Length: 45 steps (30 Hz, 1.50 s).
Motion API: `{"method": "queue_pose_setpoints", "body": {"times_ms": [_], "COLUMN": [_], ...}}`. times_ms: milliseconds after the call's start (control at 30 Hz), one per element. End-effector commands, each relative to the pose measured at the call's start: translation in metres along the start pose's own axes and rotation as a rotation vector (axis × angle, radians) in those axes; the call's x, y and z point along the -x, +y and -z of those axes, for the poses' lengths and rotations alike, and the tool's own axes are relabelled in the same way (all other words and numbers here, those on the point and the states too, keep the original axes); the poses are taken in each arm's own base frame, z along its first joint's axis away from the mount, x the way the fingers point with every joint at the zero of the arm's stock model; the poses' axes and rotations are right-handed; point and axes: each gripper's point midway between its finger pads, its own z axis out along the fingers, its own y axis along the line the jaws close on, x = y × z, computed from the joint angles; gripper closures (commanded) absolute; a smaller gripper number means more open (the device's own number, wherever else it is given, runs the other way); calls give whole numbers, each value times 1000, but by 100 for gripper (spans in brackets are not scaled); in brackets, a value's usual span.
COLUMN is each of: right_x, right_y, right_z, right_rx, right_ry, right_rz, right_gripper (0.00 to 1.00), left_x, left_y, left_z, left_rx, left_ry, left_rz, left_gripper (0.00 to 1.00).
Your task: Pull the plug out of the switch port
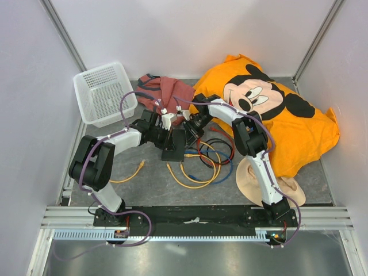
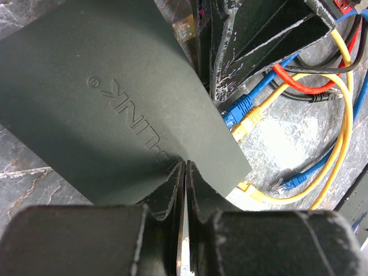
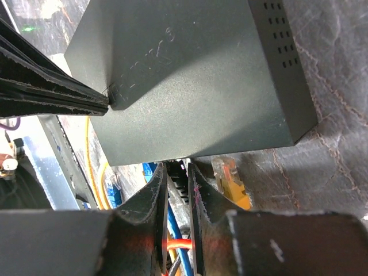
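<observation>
- The switch (image 1: 174, 145) is lying flat mid-scene between both grippers, its top showing embossed lettering ending in "LINK", with an ® mark
- The left gripper (image 2: 185, 172) is pressing closed jaws against its top
- The right gripper (image 3: 177, 172) is pinching a black plug (image 3: 178, 185) in narrow jaws at the port edge

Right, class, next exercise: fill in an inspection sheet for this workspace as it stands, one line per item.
surface: grey stone-patterned table, partly covered.
job's things: black switch on the table; dark plug at its port edge.
clutter: white basket, red cloth, orange Mickey cushion, beige ear-shaped piece.
grippers: left gripper closed and pressing on the switch's top; right gripper closed on the plug.
cables: yellow, blue, red and black cables looped beside the switch.
surroundings: pale walls, metal rail at the near edge.
</observation>
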Motion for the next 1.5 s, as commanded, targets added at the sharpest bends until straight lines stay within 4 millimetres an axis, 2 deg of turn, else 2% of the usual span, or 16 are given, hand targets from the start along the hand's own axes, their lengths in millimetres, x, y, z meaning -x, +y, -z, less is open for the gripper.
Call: {"method": "queue_pose_setpoints", "body": {"times_ms": [0, 200, 667, 800, 933, 1033, 1067, 1167, 1233, 1333, 1467], "right_x": [-87, -89, -100, -99, -88, -78, -80, -70, -67, -72, -95], "right_y": [-86, -93, -97, -104, -114, -120, -127, -122, -119, -112, -111], "right_z": [-15, -9, -3, 6, 33, 63, 76, 113, 128, 151, 175], "right_rx": [-226, -249, -288, -343, -436, -527, -591, -700, -738, -825, -948], "right_ry": [285, 289, 333, 343, 318, 276, 284, 228, 207, 205, 251], "right_rz": [-87, -96, -101, -88, -71, -58, -63, -45, -35, -21, -17], "right_gripper": [100, 100, 100, 100, 100, 100, 100, 100, 100, 100, 100], "left_x": [-12, -13, -13, -14, -13, -13, -13, -9, -6, 0, 3], "left_y": [12, 12, 11, 11, 11, 11, 11, 9, 8, 6, 8], "left_z": [-4, -5, -6, -6, -6, -7, -7, -8, -9, -11, -15], "left_rx": [46, 46, 44, 44, 45, 43, 42, 32, 38, 40, 61], "left_ry": [48, 53, 60, 60, 56, 60, 61, 51, 39, 11, 4], "left_rz": [6, 5, 3, 3, 2, 5, 8, 8, 29, 30, 43], "left_gripper": [89, 89, 89, 89, 89, 89, 89, 89, 89, 89, 89]}}
